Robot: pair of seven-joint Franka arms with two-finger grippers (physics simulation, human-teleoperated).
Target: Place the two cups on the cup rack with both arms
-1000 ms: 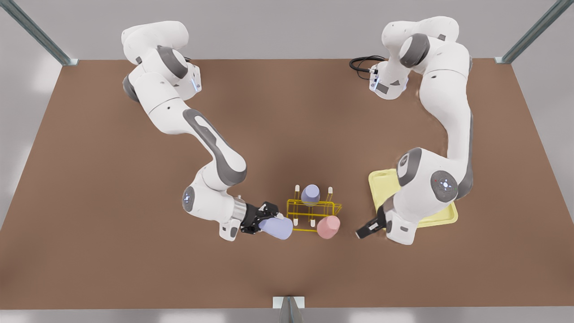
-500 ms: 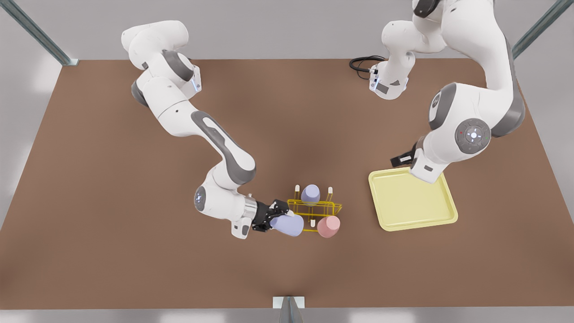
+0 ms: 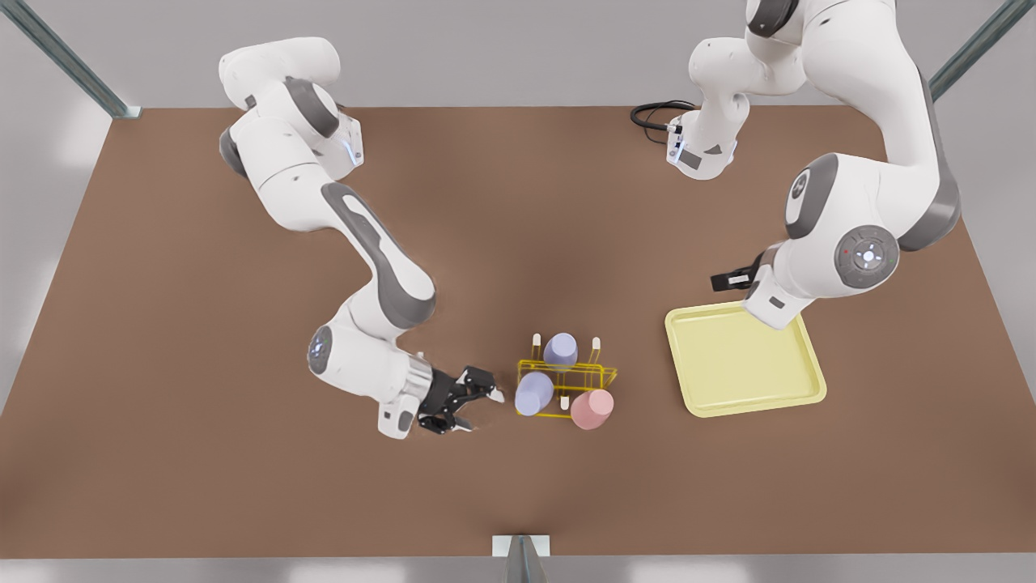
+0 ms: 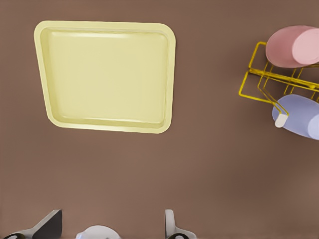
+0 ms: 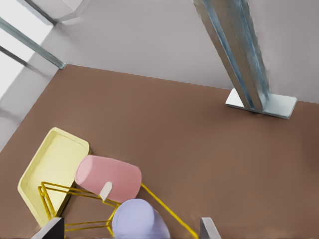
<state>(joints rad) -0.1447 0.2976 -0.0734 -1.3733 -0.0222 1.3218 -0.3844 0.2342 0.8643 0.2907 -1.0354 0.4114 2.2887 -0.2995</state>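
right gripper (image 3: 477,411), fingers spread and empty, sits at 9 o'clock of the cup rack (image 3: 605,374), which carries the lavender cup (image 3: 533,393) and pink cup (image 3: 592,408). left gripper (image 3: 728,280), fingers apart, waits at 2 o'clock. placing looks finished; next, retreat without bumping the rack.

Even soft light, faint shadows, no glare.

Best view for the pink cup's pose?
Right wrist view: the pink cup is nearest, side and one end visible. Left wrist view shows it farther off; front view from above, smaller.
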